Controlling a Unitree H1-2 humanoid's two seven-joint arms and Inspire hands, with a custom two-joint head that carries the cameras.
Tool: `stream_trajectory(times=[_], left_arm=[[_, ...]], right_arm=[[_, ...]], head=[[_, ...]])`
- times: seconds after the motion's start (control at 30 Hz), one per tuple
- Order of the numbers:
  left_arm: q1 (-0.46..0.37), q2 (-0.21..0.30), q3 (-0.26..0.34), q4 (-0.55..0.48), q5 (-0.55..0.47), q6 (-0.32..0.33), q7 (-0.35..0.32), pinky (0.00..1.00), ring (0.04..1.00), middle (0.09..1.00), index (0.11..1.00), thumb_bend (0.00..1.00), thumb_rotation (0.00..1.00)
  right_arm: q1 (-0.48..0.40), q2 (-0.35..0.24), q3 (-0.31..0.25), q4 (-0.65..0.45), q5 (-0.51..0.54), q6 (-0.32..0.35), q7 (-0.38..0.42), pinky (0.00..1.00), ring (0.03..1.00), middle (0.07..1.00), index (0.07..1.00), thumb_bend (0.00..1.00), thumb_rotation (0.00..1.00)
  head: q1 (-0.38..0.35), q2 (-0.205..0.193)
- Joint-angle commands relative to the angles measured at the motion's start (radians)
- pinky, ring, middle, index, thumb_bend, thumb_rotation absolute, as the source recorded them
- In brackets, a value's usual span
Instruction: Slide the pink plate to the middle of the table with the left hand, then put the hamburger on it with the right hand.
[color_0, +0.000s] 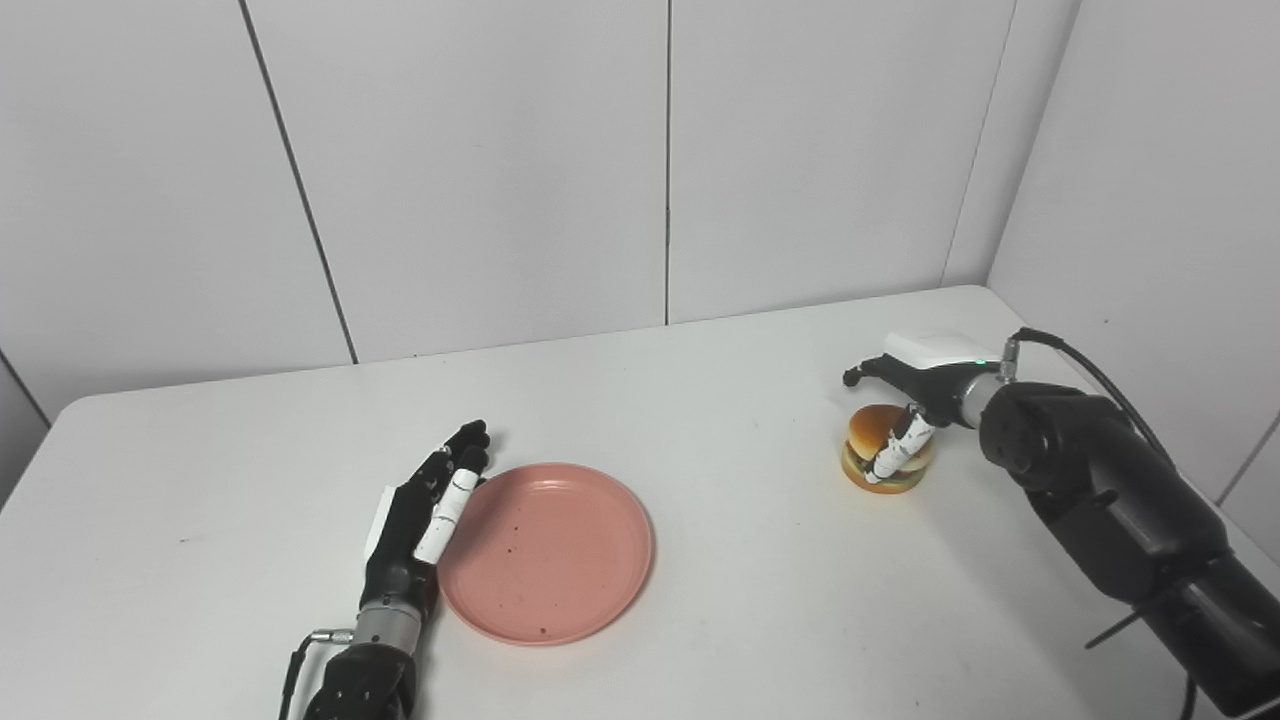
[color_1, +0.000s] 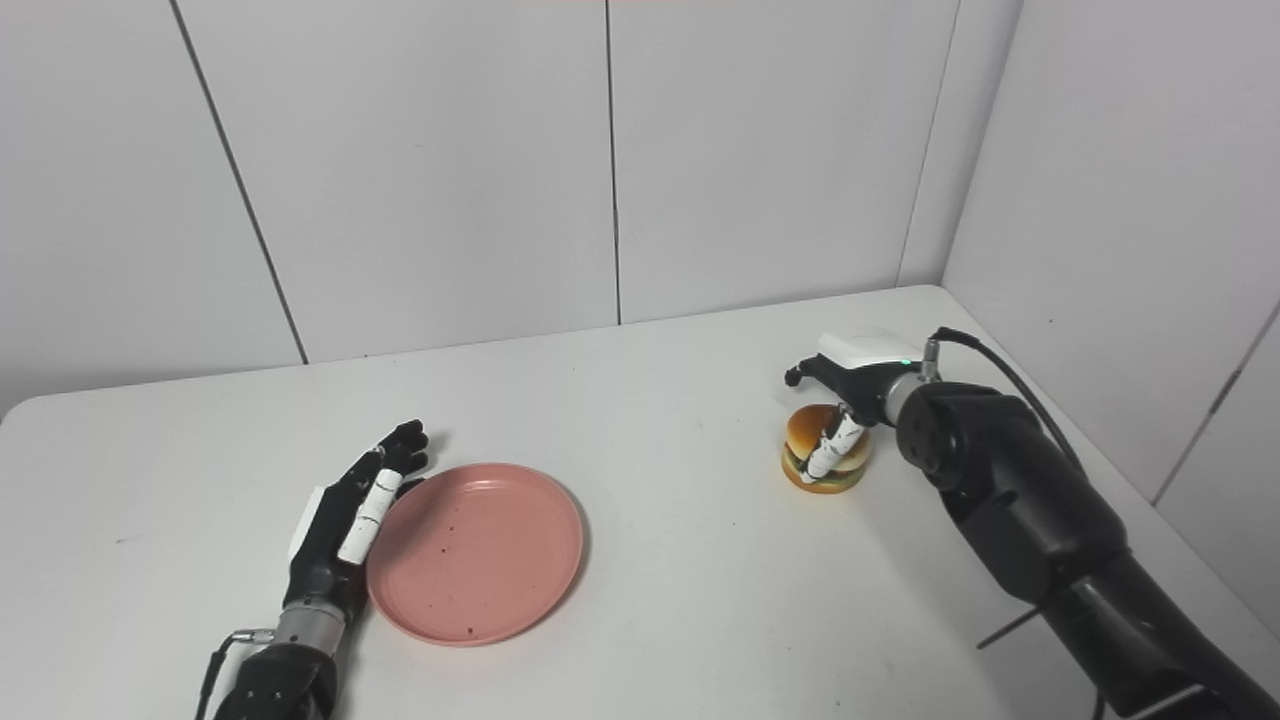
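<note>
Pink round plastic plate (color_0: 545, 552) is sitting left of the middle of the white desk (color_0: 720, 400) toward its near edge, and in the left eye view we are pressing our left hand (color_0: 425, 510), flat with fingers straight and holding nothing, against the plate's left rim. In the right eye view our right hand (color_1: 845, 385) is curling its fingers (color_1: 828, 447) around the small toy hamburger (color_1: 825, 460) near the desk's right edge, not yet lifted. We are judging the slide nearly finished; carrying the hamburger over is remaining.
</note>
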Motion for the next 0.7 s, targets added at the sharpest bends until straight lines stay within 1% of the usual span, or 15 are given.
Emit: stream_trajectory(times=[0.0, 0.13, 0.27, 0.37, 0.4, 0.43, 0.5, 0.57, 0.67], left_arm=[[0.043, 0.004, -0.006, 0.032, 0.0, 0.007, -0.003, 0.82, 0.869, 0.86, 0.798, 0.83, 0.82], [0.043, 0.004, -0.009, 0.031, 0.003, 0.004, -0.004, 0.81, 0.866, 0.859, 0.798, 0.83, 0.82], [0.043, 0.008, -0.014, 0.025, 0.008, 0.009, -0.006, 0.8, 0.863, 0.86, 0.801, 0.82, 0.83], [0.042, 0.008, -0.015, 0.025, 0.009, 0.01, -0.006, 0.79, 0.86, 0.858, 0.797, 0.82, 0.83], [0.041, 0.008, -0.015, 0.025, 0.008, 0.011, -0.007, 0.79, 0.86, 0.857, 0.796, 0.82, 0.83], [0.041, 0.009, -0.014, 0.026, 0.007, 0.012, -0.008, 0.8, 0.861, 0.858, 0.796, 0.82, 0.83], [0.04, 0.009, -0.015, 0.027, 0.007, 0.013, -0.009, 0.8, 0.863, 0.857, 0.794, 0.82, 0.83], [0.039, 0.009, -0.016, 0.028, 0.009, 0.013, -0.007, 0.8, 0.863, 0.857, 0.793, 0.82, 0.83], [0.037, 0.01, -0.017, 0.034, 0.008, 0.009, -0.008, 0.8, 0.865, 0.858, 0.794, 0.81, 0.84]], right_arm=[[-0.058, -0.039, -0.004, -0.008, -0.008, 0.004, -0.003, 0.68, 0.86, 0.891, 0.818, 0.94, 0.23], [-0.058, -0.046, 0.003, -0.009, -0.008, 0.001, 0.006, 0.66, 0.851, 0.891, 0.818, 0.95, 0.25], [-0.064, -0.051, 0.004, -0.006, 0.012, 0.019, 0.051, 0.66, 0.836, 0.881, 0.822, 0.95, 0.24], [-0.067, -0.053, 0.0, -0.001, 0.025, 0.019, 0.068, 0.66, 0.822, 0.862, 0.813, 0.95, 0.21], [-0.069, -0.053, 0.001, -0.004, 0.024, 0.033, 0.084, 0.66, 0.821, 0.86, 0.812, 0.95, 0.21], [-0.071, -0.053, 0.002, -0.006, 0.022, 0.043, 0.096, 0.69, 0.827, 0.856, 0.811, 0.94, 0.21], [-0.075, -0.054, 0.009, -0.007, 0.018, 0.054, 0.123, 0.67, 0.789, 0.828, 0.805, 0.93, 0.22], [-0.076, -0.054, 0.015, -0.004, 0.02, 0.044, 0.132, 0.59, 0.685, 0.748, 0.779, 0.91, 0.23], [-0.074, -0.049, 0.017, 0.0, 0.021, 0.051, 0.138, 0.58, 0.67, 0.732, 0.76, 0.9, 0.24]], head=[[0.001, 0.0], [0.005, 0.003], [0.005, 0.005], [0.005, 0.005], [0.005, 0.007], [0.005, 0.007], [0.005, 0.007], [0.006, 0.008], [0.007, 0.009]])
